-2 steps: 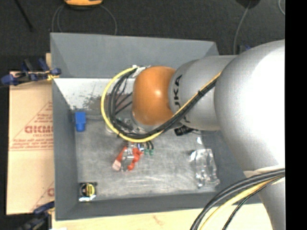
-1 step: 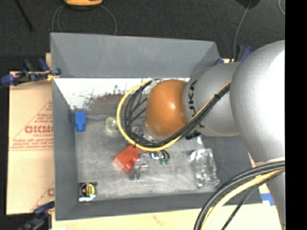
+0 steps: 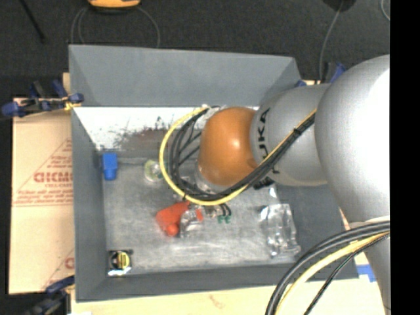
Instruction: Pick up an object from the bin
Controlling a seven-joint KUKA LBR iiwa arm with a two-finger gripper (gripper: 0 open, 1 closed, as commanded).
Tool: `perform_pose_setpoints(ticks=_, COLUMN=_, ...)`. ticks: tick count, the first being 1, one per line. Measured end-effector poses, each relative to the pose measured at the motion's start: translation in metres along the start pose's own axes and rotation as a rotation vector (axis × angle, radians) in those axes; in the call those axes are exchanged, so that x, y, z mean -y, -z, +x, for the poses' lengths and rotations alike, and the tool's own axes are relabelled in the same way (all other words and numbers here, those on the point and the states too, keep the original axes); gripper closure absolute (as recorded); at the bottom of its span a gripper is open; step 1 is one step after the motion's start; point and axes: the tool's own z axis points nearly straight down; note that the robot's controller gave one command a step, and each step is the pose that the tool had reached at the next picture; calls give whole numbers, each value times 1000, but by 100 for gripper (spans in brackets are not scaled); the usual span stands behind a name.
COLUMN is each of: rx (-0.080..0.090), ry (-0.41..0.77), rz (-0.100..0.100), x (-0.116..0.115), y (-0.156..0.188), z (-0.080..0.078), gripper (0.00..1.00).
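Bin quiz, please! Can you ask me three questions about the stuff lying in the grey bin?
1. True or false: the blue block lies near the left wall of the bin.
2. Fill the gap: in the camera view, the clear plastic pack lies to the ___ of the red thing.
3. What sits in the bin's near-left corner? A: red thing. B: clear plastic pack. C: small black-and-yellow thing.

Key: 1 true; 2 right; 3 C.

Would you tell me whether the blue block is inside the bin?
Inside: the blue block lies on the bin floor, by its left wall.
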Motion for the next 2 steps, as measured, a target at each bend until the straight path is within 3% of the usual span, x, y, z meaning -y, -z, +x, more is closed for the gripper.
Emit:
perform_pose_setpoints(ticks=1, rx=-17, ry=-21, rz=4, x=3, y=116, z=-20, gripper=100)
perform_pose_setpoints(ticks=2, rx=-25, ry=176, rz=7, x=57, y=184, z=57, gripper=100)
